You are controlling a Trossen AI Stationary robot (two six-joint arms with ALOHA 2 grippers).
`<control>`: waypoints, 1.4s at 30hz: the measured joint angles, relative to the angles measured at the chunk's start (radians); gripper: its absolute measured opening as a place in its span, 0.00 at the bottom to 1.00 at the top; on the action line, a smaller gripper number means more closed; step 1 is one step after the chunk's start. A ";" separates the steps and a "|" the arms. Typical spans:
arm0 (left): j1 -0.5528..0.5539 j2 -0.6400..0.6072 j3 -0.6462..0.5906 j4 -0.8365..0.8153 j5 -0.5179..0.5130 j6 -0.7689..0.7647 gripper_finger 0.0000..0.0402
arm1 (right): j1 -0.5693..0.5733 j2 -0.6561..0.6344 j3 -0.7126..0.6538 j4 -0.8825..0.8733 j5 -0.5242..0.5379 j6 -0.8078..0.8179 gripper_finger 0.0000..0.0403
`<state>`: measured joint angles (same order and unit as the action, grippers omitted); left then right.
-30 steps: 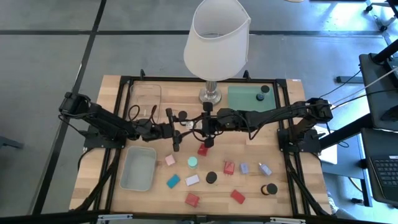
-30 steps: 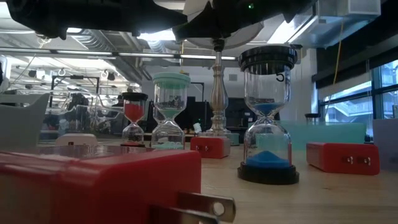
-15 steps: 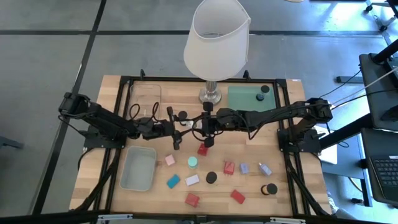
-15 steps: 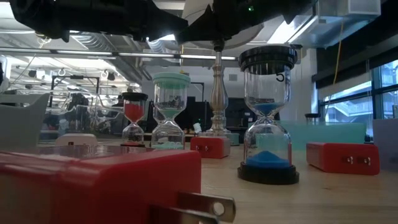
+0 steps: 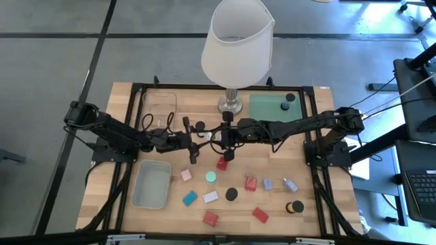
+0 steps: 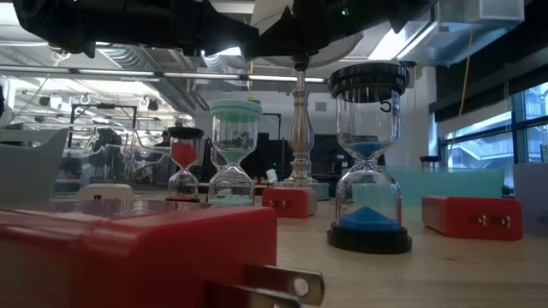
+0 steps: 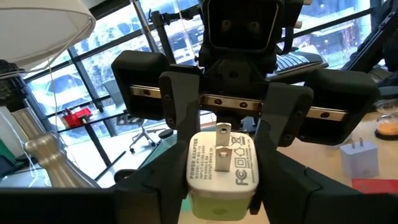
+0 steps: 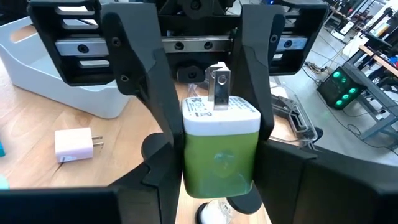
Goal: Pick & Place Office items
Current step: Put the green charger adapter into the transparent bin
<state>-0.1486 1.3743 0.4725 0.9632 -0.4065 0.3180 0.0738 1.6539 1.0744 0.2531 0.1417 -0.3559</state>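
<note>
High view: left claw [image 5: 204, 135] and right claw [image 5: 219, 135] meet mid-table, both gripping a green-white plug adapter [image 8: 220, 146].

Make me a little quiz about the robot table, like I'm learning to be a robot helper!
1. True or false: the lamp stands on the green mat.
2. What is the right gripper holding? A: a green-and-white plug. B: a red block. C: a teal block.
3. Fill in: the green mat has ___ black caps on it.

Key: 1 false, it stands beside the mat. 2 A. 3 two.
</note>
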 joint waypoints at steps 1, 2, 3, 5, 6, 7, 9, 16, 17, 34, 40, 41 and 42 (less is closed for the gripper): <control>0.000 0.000 0.000 0.000 -0.003 0.003 0.39 | 0.000 0.000 0.000 0.000 -0.001 0.000 0.40; 0.000 0.000 0.000 -0.001 -0.007 0.007 0.37 | 0.000 0.000 0.000 0.000 -0.001 -0.001 0.40; 0.000 0.000 0.000 -0.001 -0.013 0.008 0.37 | 0.000 0.000 0.000 0.000 -0.001 -0.003 0.40; -0.001 0.001 0.000 -0.001 -0.022 0.009 0.37 | 0.000 0.000 0.000 0.000 -0.004 -0.003 0.40; -0.001 0.001 0.000 -0.001 -0.025 0.009 0.37 | 0.000 0.000 0.000 0.000 -0.004 -0.003 0.40; -0.001 0.001 0.000 -0.001 -0.026 0.009 0.37 | 0.000 0.000 0.000 0.000 -0.004 -0.003 0.40; -0.001 0.001 0.000 0.004 -0.026 0.009 0.37 | 0.000 0.000 0.000 0.001 -0.004 -0.003 0.40; -0.007 0.002 0.000 0.030 -0.043 0.006 0.37 | 0.000 -0.001 0.002 0.009 0.003 0.050 0.53; -0.007 0.003 0.000 0.029 -0.045 0.006 0.37 | 0.000 -0.001 0.002 0.006 0.003 0.060 0.55; -0.008 0.004 -0.002 0.050 -0.314 -0.076 0.37 | -0.031 -0.007 0.005 -0.434 0.240 0.201 0.77; -0.002 0.003 -0.002 0.021 -0.745 -0.079 0.37 | -0.032 -0.051 0.004 -0.579 0.243 0.269 0.75; 0.004 0.000 -0.002 0.014 -0.787 -0.072 0.37 | -0.031 -0.058 0.004 -0.595 0.243 0.270 0.74; 0.012 -0.007 -0.002 -0.006 -0.821 -0.065 0.37 | -0.031 -0.065 0.003 -0.602 0.243 0.270 0.73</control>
<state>-0.1370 1.3671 0.4706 0.9571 -1.2274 0.2526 0.0429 1.5887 1.0779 -0.3490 0.3851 -0.0859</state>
